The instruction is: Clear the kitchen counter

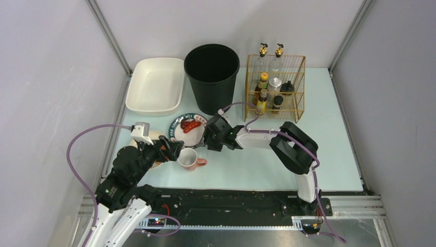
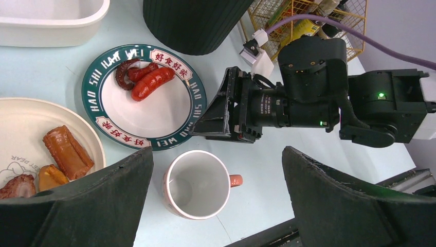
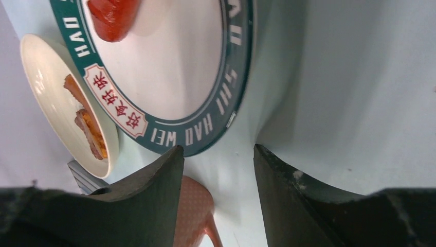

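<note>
The kitchen counter point(image 1: 329, 154) fills the middle of the top view, enclosed by grey walls on three sides and bounded by one black rail point(image 1: 231, 198) at the near edge. Clock positions below are read from the counter's centre in that view. At 10 o'clock, in the far left corner: one white tray point(image 1: 154, 85), nothing in it. At 9 o'clock: two plates lying just beside each other. The left one is a cream plate point(image 2: 31, 123) carrying three brown food pieces. The left gripper point(image 2: 217, 154) hangs over its right edge, with its jaws spread wide and nothing between them. The right one is a green-rimmed plate point(image 2: 149, 116) carrying three red-brown sausage pieces point(image 2: 151, 83). At 8 o'clock, just near of that plate: one mug point(image 1: 188, 158), upright, empty, handle pointing to 3 o'clock. At 12 o'clock: one black bin point(image 1: 212, 77), upright, mouth open. The right gripper point(image 3: 216, 153) is low at the green-rimmed plate's right rim and points toward 9 o'clock. Its jaws are partly open and hold nothing; contact with the rim cannot be confirmed. At 1 o'clock: one gold wire rack point(image 1: 275, 87) holding two bottles with gold pourers and several smaller jars, exact count unclear. The counter lies flat, face up. Its long axis runs from 9 o'clock to 3 o'clock, parallel to the rail.
</note>
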You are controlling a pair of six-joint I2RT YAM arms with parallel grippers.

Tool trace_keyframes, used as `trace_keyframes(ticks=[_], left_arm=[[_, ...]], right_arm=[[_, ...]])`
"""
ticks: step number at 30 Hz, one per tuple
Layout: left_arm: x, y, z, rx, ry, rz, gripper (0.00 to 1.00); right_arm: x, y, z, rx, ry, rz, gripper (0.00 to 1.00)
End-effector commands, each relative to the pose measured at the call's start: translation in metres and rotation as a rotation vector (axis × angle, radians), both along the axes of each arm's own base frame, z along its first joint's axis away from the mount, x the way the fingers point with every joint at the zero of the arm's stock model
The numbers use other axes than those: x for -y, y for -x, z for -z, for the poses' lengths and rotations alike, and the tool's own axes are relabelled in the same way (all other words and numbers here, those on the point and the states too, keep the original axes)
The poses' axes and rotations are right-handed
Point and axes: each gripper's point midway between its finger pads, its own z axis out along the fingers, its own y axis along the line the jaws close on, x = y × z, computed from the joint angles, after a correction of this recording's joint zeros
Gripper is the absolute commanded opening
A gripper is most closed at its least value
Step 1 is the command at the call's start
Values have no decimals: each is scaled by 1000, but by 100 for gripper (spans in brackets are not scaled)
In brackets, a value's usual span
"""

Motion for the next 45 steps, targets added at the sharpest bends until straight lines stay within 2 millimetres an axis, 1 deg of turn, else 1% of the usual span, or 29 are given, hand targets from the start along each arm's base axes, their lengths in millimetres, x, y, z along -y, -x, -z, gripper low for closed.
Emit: trace_keyframes(ticks=[1,8,12,14,16,19,20,22,27,33,35,37,38,39,40,41,42,43,44,45], left_arm=[[2,-1,-4,17,21,1,98],[2,-2,-4,14,17,3,98],[2,-2,-4,13,17,1,98],[2,-2,-3,12,16,0,98],[2,-2,-3,11,14,0,98],[3,-3,-2,7,11,2,98],[2,-3,-2,6,12,0,98],[3,-3,-1,4,10,0,98],[2,-3,-1,2,9,-1,98],[3,-4,0,-3,5,-1,98],[3,-4,1,-5,5,-2,98],[3,-5,1,-7,5,-2,98],[3,-5,1,-9,3,-3,98],[3,-5,2,-9,2,-2,98],[3,-5,2,-11,2,-2,98],[3,-5,2,-11,2,-2,98],[3,-5,2,-12,2,-2,98],[3,-5,3,-13,1,-3,98],[3,-5,3,-15,0,-3,98],[3,-6,3,-15,1,-2,98]], right_arm=[[-7,-7,9,7,-19,62,56],[0,-14,27,11,22,106,55],[4,-15,40,-13,38,122,51],[5,-16,43,-16,42,125,47],[8,-17,49,-18,55,127,40],[11,-18,54,-23,68,134,32],[13,-19,55,-24,73,136,28],[17,-20,59,-26,87,141,24],[28,-28,64,-28,106,167,18],[41,-40,60,-18,103,195,7],[45,-44,56,-7,96,203,1],[49,-47,48,2,82,209,0],[52,-48,49,3,74,212,0],[51,-51,41,18,51,213,0],[55,-50,43,12,51,215,0],[55,-51,35,24,34,213,0],[59,-50,36,19,33,213,0],[59,-50,30,29,18,211,0],[62,-48,31,22,15,207,0],[62,-49,24,31,-3,203,0]])
